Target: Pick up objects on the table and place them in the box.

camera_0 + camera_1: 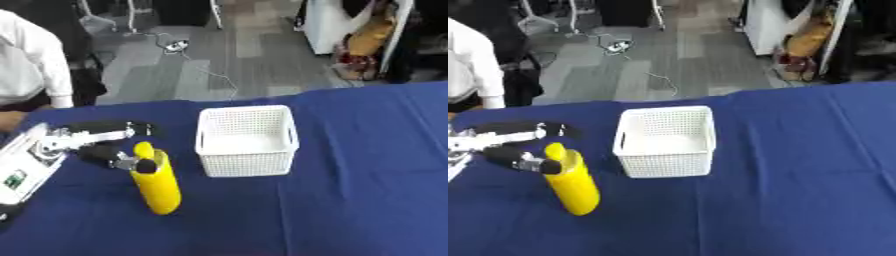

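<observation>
Now the left hand (109,145) has its fingers (122,161) open around the top of the yellow bottle (156,186) on the blue table (367,175). Just beside the bottle stands the white basket (246,141).

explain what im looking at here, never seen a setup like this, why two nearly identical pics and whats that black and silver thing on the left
Both pictures come from one stereo camera in a humanoid robot's head, looking down at its work: one from the left eye, one from the right, taken at the same moment. That is why they nearly match.

The black and silver thing is the robot's left arm, reaching in from the left side. Its robot hand is at the top end of a yellow bottle, with the thumb and fingers on either side of it, so it appears to be about to grip the bottle.

The bottle is on a table covered with a blue cloth. Beside it, to the right, sits a white plastic basket, which looks empty. That is the box things are meant to go into.

The robot's right hand shows in neither picture.
</observation>
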Controlling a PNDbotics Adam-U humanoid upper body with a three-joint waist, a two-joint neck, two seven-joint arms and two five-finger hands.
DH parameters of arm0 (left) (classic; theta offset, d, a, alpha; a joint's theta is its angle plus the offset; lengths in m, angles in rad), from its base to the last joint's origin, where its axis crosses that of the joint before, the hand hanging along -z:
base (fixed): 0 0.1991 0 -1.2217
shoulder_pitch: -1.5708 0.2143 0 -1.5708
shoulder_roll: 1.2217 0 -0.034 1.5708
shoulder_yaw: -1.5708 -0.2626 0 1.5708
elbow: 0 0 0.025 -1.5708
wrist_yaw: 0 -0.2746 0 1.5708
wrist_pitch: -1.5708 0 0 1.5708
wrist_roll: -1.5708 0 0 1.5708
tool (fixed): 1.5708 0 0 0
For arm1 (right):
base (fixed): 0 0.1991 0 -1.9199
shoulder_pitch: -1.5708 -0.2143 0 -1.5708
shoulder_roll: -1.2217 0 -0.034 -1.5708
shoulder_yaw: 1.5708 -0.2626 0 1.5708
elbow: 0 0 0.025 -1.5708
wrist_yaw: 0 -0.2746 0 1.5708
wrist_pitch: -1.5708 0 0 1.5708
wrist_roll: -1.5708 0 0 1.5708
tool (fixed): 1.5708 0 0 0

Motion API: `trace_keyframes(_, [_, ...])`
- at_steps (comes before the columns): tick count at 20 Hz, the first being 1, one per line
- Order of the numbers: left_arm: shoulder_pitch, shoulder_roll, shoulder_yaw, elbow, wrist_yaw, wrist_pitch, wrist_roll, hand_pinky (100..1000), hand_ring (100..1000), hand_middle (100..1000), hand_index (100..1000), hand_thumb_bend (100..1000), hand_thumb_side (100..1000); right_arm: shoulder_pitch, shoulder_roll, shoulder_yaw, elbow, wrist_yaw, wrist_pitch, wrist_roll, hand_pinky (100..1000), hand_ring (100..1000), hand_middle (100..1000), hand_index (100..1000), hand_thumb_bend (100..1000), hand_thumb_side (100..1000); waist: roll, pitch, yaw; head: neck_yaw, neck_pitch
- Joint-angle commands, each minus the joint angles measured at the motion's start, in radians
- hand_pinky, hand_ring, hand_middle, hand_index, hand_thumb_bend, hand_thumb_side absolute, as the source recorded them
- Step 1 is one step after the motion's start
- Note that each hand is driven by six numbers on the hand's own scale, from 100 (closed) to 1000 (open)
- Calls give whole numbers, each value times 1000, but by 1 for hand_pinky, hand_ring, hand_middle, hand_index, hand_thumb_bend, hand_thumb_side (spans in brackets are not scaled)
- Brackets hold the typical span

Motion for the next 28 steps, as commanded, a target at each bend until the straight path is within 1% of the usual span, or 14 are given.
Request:
trace_keyframes(1, [-16, 15, 2, 3, -11, -4, -10, 1000, 984, 1000, 979, 828, 990, -20, -3, -2, -10, -8, 1, 5, 282, 372, 476, 660, 100, 959, -2, -11, 0, 13, -4])
trace_keyframes(24, [-34, -16, -8, 69, -42, -10, -24, 1000, 973, 1000, 996, 819, 943, -29, 5, 0, -10, -18, 4, 12, 282, 371, 476, 659, 100, 958, -3, -4, -11, 17, -7])
trace_keyframes(25, [-35, -16, -8, 71, -43, -9, -26, 1000, 972, 1000, 998, 802, 910, -29, 5, 0, -10, -18, 4, 12, 282, 371, 476, 659, 100, 957, -4, -4, -11, 17, -7])
trace_keyframes(26, [-35, -17, -8, 73, -44, -9, -28, 1000, 972, 1000, 998, 802, 910, -29, 5, 0, -10, -18, 4, 13, 282, 371, 476, 659, 100, 957, -4, -4, -11, 17, -7])
trace_keyframes(27, [-36, -18, -8, 75, -44, -8, -29, 1000, 967, 1000, 1000, 771, 862, -29, 5, 0, -10, -19, 4, 13, 282, 371, 476, 659, 100, 957, -4, -4, -11, 18, -7])
trace_keyframes(28, [-36, -18, -8, 77, -45, -7, -31, 1000, 967, 1000, 1000, 771, 862, -29, 6, 0, -10, -19, 4, 13, 282, 371, 476, 659, 100, 957, -4, -4, -11, 18, -6])
